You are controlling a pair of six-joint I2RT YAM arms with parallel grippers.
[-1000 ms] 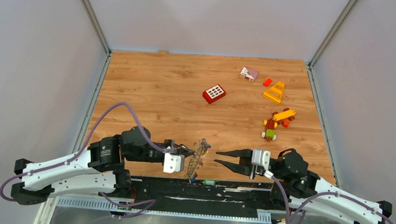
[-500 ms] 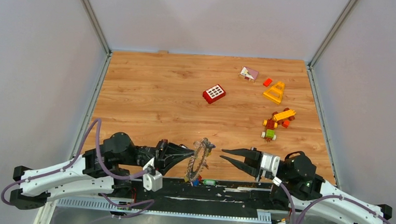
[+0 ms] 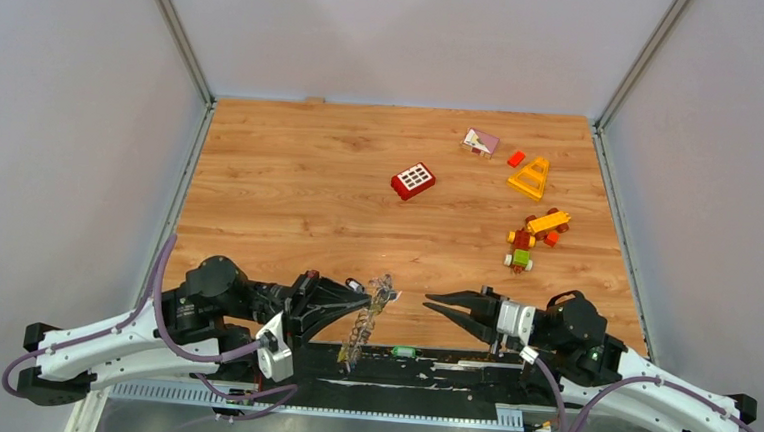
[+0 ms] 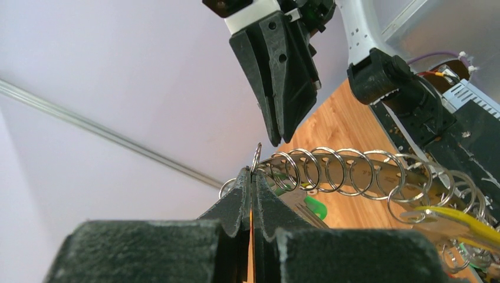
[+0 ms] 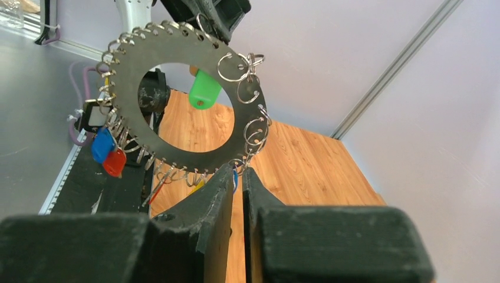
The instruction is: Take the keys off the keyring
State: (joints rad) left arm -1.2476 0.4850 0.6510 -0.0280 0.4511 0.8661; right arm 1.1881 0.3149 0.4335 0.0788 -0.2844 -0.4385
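The keyring [image 3: 365, 320] is a flat grey metal ring fringed with small split rings, held up edge-on near the table's near edge. My left gripper [image 3: 365, 293] is shut on one split ring at its rim [image 4: 255, 168]. In the right wrist view the keyring [image 5: 177, 156] faces the camera, with keys hanging at its lower left: a blue head [image 5: 101, 144] and a red head [image 5: 114, 162]. A green tag [image 5: 203, 91] shows at the hole. My right gripper [image 3: 435, 307] points at the ring from the right, a short way off. Its jaws stand a narrow slit apart [image 5: 237, 172] with nothing between them.
Toy bricks lie farther back: a red window brick [image 3: 413, 181], a pink-and-white brick [image 3: 480, 142], a small red brick [image 3: 516, 158], a yellow triangular piece [image 3: 530, 178] and a brick vehicle [image 3: 532, 238]. A small green thing [image 3: 403, 352] lies on the black base rail.
The left arm has rolled its wrist and drawn back, tilting the keyring and shifting it slightly left. The right gripper's jaws have narrowed slightly, to a slit.
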